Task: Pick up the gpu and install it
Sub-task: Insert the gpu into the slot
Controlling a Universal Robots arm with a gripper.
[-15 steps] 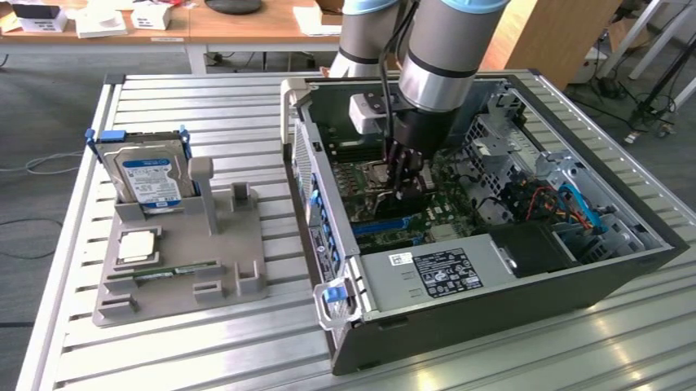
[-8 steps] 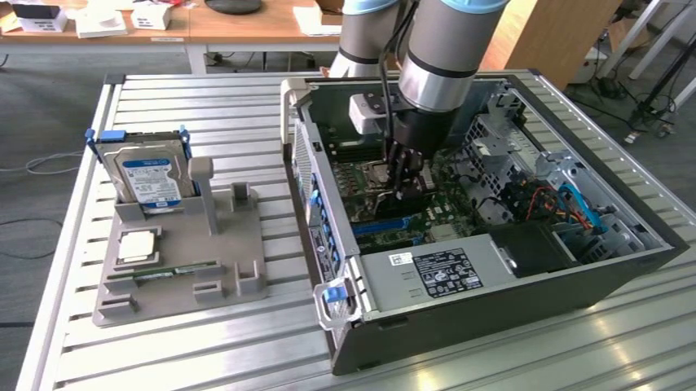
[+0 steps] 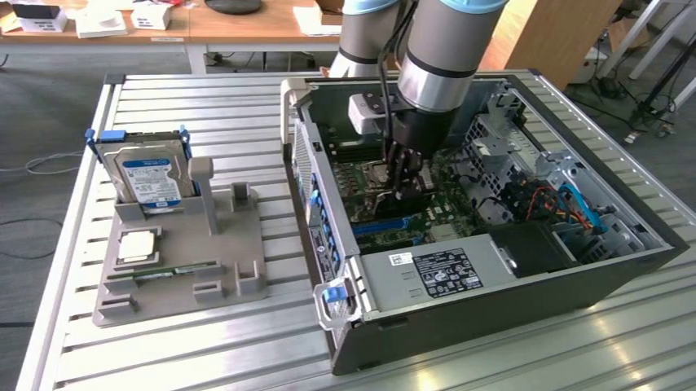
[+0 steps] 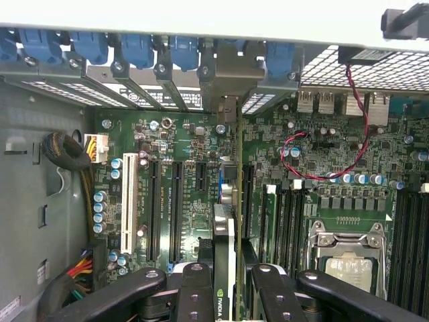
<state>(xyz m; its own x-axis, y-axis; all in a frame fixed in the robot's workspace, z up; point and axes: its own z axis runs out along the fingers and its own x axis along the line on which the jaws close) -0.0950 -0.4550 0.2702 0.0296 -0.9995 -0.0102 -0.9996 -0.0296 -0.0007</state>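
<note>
We see the claw (image 3: pixel 400 175) pinching the gpu (image 4: pixel 224 228) edge-on, mid-frame in the exterior view, inside the case (image 3: pixel 522 309). It's upright so its edge lines up with a slot on the board (image 4: pixel 167 134), we reckon.

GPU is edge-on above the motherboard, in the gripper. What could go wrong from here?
1. The gpu, clamped in the gripper, may not be square to the motherboard slots; pressing could jam it.
2. Its bracket end could catch the rear slot frame.
3. The red wire loops near the card and might snag.
</note>
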